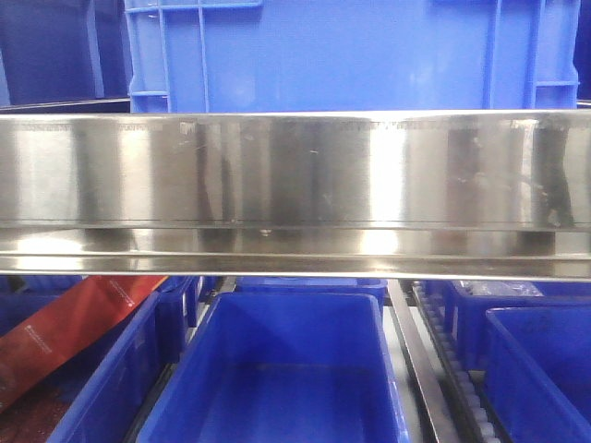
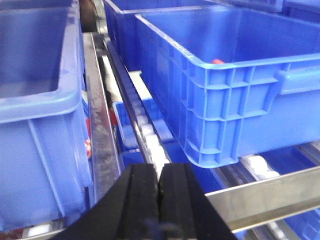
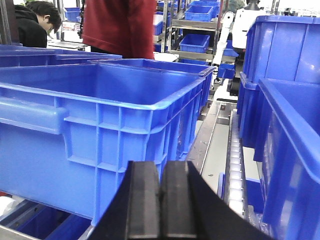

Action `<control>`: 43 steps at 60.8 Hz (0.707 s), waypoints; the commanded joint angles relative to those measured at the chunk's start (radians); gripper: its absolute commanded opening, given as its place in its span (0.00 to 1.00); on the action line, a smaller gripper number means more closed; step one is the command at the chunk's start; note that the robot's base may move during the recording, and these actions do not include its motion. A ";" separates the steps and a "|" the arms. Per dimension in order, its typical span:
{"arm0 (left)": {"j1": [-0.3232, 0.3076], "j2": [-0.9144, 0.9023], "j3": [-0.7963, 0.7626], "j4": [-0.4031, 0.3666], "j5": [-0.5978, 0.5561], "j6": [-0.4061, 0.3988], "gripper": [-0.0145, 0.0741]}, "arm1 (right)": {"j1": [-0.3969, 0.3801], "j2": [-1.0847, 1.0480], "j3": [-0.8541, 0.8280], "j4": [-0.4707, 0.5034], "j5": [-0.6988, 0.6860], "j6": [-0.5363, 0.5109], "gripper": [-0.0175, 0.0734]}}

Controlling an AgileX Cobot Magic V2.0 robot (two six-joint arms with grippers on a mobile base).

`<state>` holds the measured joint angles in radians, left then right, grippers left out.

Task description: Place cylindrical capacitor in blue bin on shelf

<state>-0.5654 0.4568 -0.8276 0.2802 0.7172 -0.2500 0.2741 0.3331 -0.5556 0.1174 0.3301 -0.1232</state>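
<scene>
No cylindrical capacitor shows in any view. The steel shelf's broad front rail (image 1: 295, 171) runs across the front view, with a blue bin (image 1: 351, 51) on the level above it and an empty blue bin (image 1: 277, 369) below it. Neither gripper shows in the front view. My left gripper (image 2: 159, 169) is shut, pads together, above a roller track (image 2: 145, 130) between two blue bins (image 2: 210, 75). A blurred dark spot sits low between its jaws; I cannot tell what it is. My right gripper (image 3: 161, 165) is shut with nothing between its pads, beside a large blue bin (image 3: 100, 110).
A red packet (image 1: 74, 323) lies in the lower left bin. More blue bins (image 3: 285, 125) stand at the right beside a roller track (image 3: 235, 165). A person in red (image 3: 120, 25) and a dark-haired person (image 3: 30, 22) are behind the shelf. A small red thing (image 2: 216, 61) shows at a bin rim.
</scene>
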 commanded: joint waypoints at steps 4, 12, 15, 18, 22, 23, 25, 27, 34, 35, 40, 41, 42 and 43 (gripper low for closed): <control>0.155 -0.082 0.115 -0.129 -0.192 0.140 0.11 | -0.004 -0.006 0.002 -0.010 -0.024 -0.002 0.01; 0.297 -0.178 0.279 -0.229 -0.356 0.226 0.11 | -0.004 -0.006 0.002 -0.010 -0.024 -0.002 0.01; 0.336 -0.222 0.350 -0.246 -0.402 0.227 0.11 | -0.004 -0.006 0.002 -0.010 -0.024 -0.002 0.01; 0.367 -0.261 0.413 -0.253 -0.432 0.227 0.11 | -0.004 -0.006 0.002 -0.010 -0.024 -0.002 0.01; 0.386 -0.310 0.504 -0.253 -0.473 0.227 0.11 | -0.004 -0.006 0.002 -0.010 -0.024 -0.002 0.01; 0.388 -0.326 0.513 -0.253 -0.482 0.227 0.11 | -0.004 -0.006 0.002 -0.010 -0.024 -0.002 0.01; 0.392 -0.352 0.565 -0.253 -0.505 0.227 0.11 | -0.004 -0.006 0.002 -0.010 -0.024 -0.002 0.01; 0.396 -0.376 0.606 -0.253 -0.521 0.227 0.11 | -0.004 -0.006 0.002 -0.010 -0.024 -0.002 0.01; 0.405 -0.442 0.722 -0.255 -0.584 0.227 0.11 | -0.004 -0.006 0.002 -0.010 -0.024 -0.002 0.01; 0.409 -0.452 0.736 -0.255 -0.598 0.227 0.11 | -0.004 -0.006 0.002 -0.010 -0.024 -0.002 0.01; 0.423 -0.457 0.808 -0.255 -0.655 0.227 0.11 | -0.004 -0.006 0.002 -0.010 -0.024 -0.002 0.01; 0.426 -0.457 0.826 -0.255 -0.667 0.227 0.11 | -0.004 -0.006 0.002 -0.010 -0.024 -0.002 0.01; 0.429 -0.457 0.828 -0.255 -0.680 0.227 0.11 | -0.004 -0.006 0.002 -0.010 -0.024 -0.002 0.01; 0.433 -0.457 0.828 -0.255 -0.708 0.227 0.11 | -0.004 -0.006 0.002 -0.010 -0.024 -0.002 0.01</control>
<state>-0.1484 0.0075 -0.0353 0.0331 0.1110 -0.0263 0.2741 0.3331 -0.5556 0.1156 0.3282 -0.1215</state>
